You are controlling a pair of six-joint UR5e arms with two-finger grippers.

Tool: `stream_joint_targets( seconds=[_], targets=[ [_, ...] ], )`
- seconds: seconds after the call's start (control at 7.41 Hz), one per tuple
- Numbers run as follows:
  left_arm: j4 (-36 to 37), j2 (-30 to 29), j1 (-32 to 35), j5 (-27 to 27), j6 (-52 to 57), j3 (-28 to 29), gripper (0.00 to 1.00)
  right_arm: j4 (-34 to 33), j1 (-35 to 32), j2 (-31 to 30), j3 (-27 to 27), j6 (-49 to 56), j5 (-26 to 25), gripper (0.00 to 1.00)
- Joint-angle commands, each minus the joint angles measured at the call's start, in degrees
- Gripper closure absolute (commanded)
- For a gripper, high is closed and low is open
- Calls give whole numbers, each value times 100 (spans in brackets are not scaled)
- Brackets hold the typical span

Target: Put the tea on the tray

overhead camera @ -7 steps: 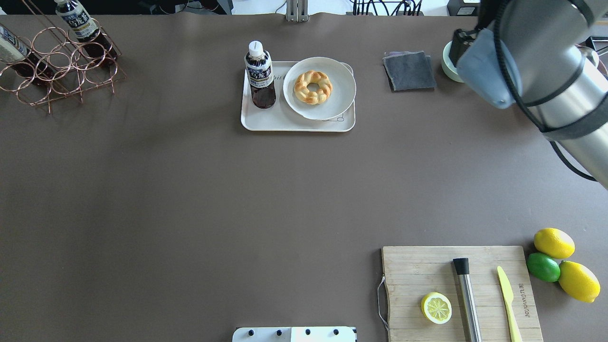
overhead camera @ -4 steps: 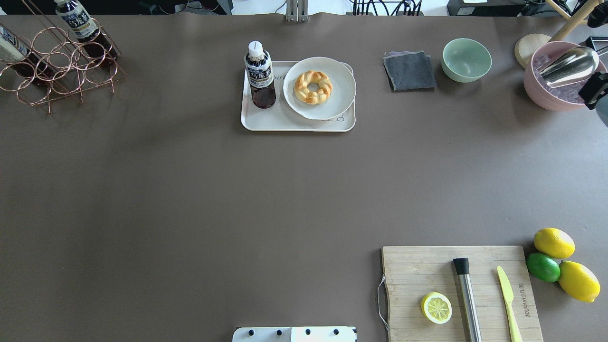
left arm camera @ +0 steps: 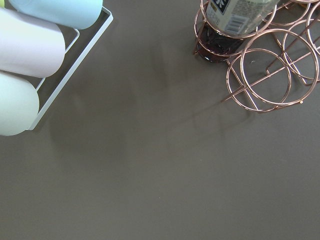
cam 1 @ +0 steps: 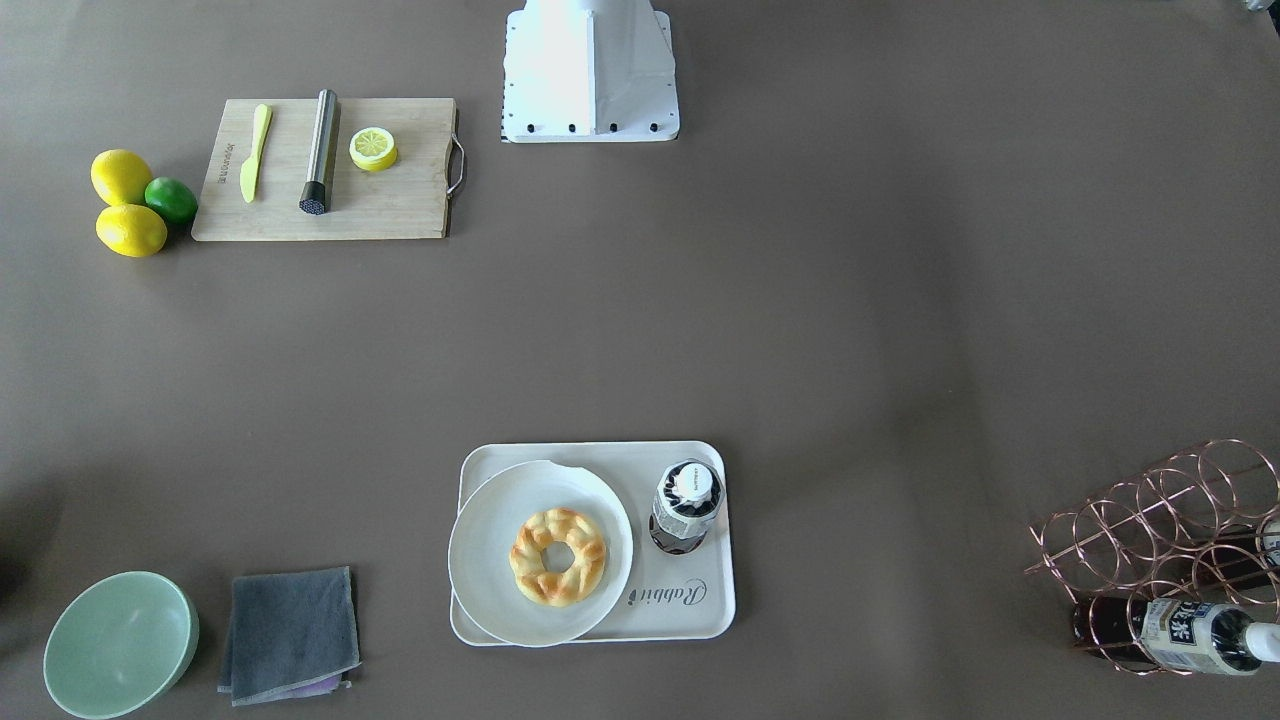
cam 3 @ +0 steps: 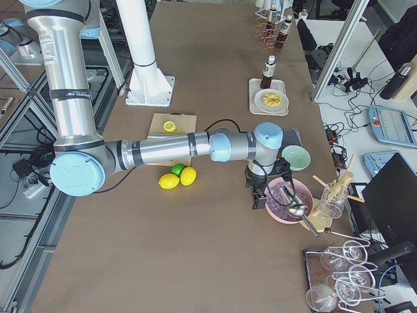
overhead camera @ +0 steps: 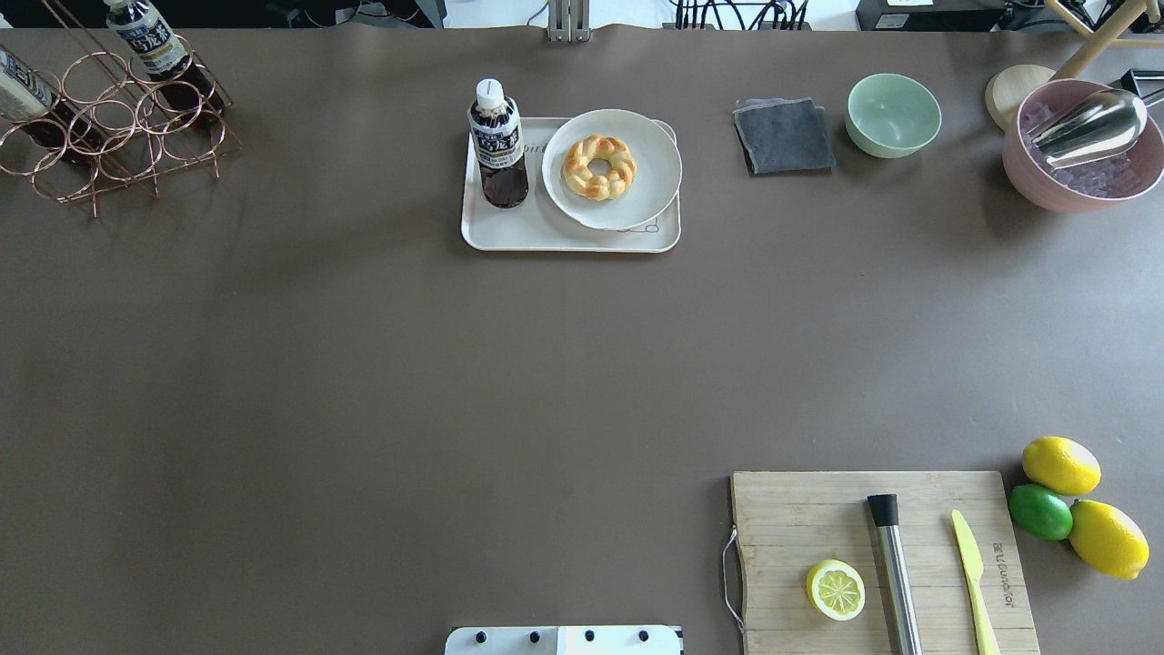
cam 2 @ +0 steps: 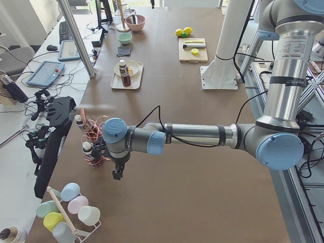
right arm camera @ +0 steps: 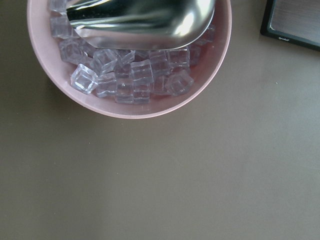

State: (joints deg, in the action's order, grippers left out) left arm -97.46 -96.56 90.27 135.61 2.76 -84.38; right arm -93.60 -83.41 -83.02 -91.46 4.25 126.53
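A tea bottle (overhead camera: pixel 498 146) with a white cap stands upright on the left part of the cream tray (overhead camera: pixel 564 238), beside a white plate with a donut (overhead camera: pixel 599 167). It also shows in the front view (cam 1: pixel 686 505) on the tray (cam 1: pixel 690 610). Two more such bottles (overhead camera: pixel 155 45) lie in the copper rack (overhead camera: pixel 109 136); one shows in the left wrist view (left arm camera: pixel 235 15). My left gripper (cam 2: pixel 117 174) hangs over the table next to the rack, far from the tray. My right gripper (cam 3: pixel 259 201) hangs beside the pink bowl. I cannot tell whether either is open or shut.
A pink bowl of ice cubes with a metal scoop (right arm camera: pixel 130 60) sits at the table's right end. A green bowl (overhead camera: pixel 893 114) and grey cloth (overhead camera: pixel 784 135) lie right of the tray. A cutting board (overhead camera: pixel 882 559) holds a lemon half, muddler and knife. Cups (left arm camera: pixel 30 45) lie near the rack.
My right arm has swung out of the overhead view to the right, uncovering the green bowl and the pink bowl. The tea bottle and tray have not moved.
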Motion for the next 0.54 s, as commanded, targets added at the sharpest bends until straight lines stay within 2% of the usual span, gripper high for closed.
stream_joint_targets(
  seconds=[0.0,0.41],
  targets=[
    [-1,-12,-1,1,-4,27,2,273,-630,-109,375,304,748,0],
    [8,-3,-1,10,-4,18,2,19,-887,-40,209,269,839,0]
  ],
)
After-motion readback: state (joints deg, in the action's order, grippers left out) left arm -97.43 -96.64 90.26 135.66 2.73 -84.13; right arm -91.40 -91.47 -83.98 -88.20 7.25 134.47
